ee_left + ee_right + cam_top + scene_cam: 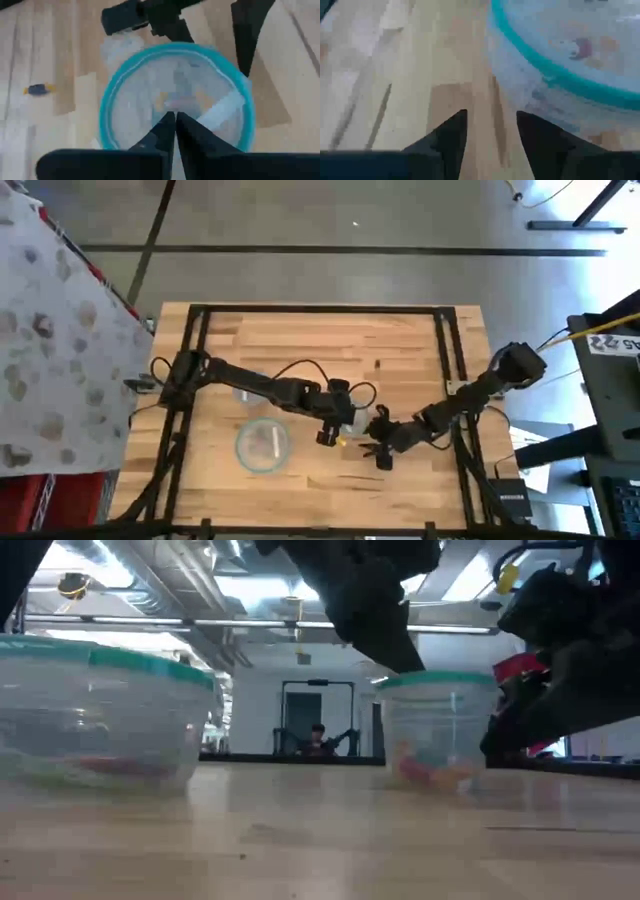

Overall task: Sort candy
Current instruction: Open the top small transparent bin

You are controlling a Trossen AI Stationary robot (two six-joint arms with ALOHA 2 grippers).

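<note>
- Left wrist view shows the left claw (175, 120) closed and empty, poised over the small bowl (175, 95), which holds a few pale and orange candy pieces (165, 102).
- Right claw (490, 125) stands open, holding nothing, low over the counter (395, 75) just beside that same small bowl.
- One blue-and-yellow candy (38, 89) lies loose on the counter near the small bowl, so sorting is not finished.
- Farther from the small bowl, the larger bowl (262, 445) already holds some reddish pieces (105, 766).
- Judging by this, most of the sorting looks done; at least one piece remains.
</note>
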